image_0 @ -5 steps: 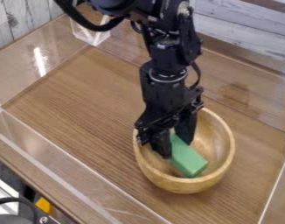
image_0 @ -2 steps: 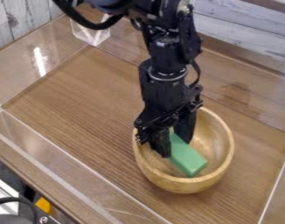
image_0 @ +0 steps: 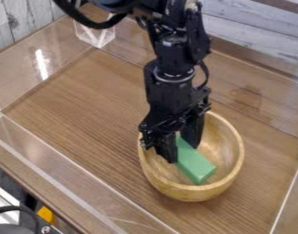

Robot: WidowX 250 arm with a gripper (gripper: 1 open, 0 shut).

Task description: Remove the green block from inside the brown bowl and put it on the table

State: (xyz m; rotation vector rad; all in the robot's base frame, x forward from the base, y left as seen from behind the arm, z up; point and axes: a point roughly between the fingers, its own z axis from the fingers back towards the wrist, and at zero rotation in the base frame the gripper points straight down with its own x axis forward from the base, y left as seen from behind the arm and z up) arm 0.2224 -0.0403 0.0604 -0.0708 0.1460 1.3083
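Note:
The brown bowl (image_0: 236,152) sits on the table (image_0: 79,101) at the front right. Inside it lies the green block (image_0: 196,166), tilted, with its near end pointing to the lower right. My gripper (image_0: 174,146) points straight down into the bowl. Its black fingers (image_0: 156,146) stand on either side of the block's far end and are shut on it. That far end is partly hidden behind the fingers.
Low clear acrylic walls (image_0: 29,57) edge the tabletop on the left and front. A pale wall of planks (image_0: 255,18) stands behind. Bare wood grain stretches left of the bowl.

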